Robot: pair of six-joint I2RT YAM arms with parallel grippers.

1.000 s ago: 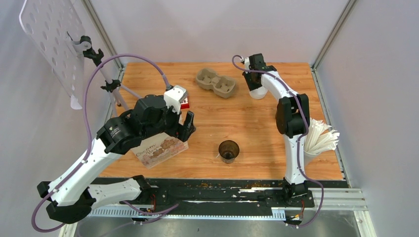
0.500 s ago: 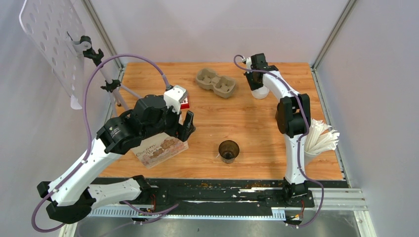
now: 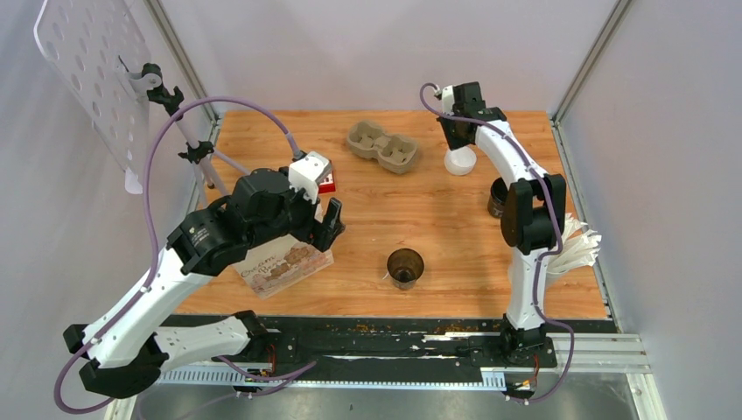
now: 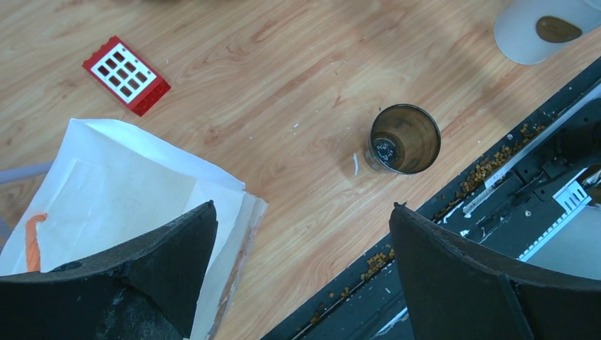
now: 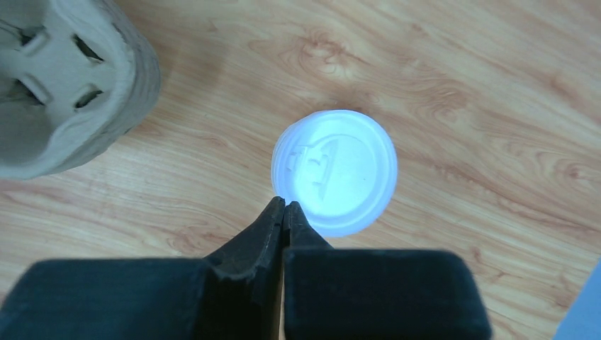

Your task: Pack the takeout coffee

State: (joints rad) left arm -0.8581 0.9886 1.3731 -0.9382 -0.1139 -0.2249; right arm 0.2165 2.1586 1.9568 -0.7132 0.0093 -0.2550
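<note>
Wooden table [image 3: 455, 210], orange-brown grain.
Grey-brown moulded pulp tray [image 3: 382, 146] stood near the far edge.
Red block [image 4: 126, 75] lay flat, near the paper bag [image 4: 120, 191] at front left.
White perforated board [image 3: 87, 70] hung clamped on a stand, far left.
White sticks [image 3: 577, 245] fanned out at the right edge.
Brown crumbs [image 4: 489, 170] were strewn along the black front rail.

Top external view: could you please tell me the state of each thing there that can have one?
Left gripper: open, empty, over the paper bag.
Right gripper: shut, tips well above the white lid.
White lid: top up on the table.
Open cup: upright, no lid.
Second cup: partly hidden.
Pulp tray: wells empty.
Paper bag: standing open.
</note>
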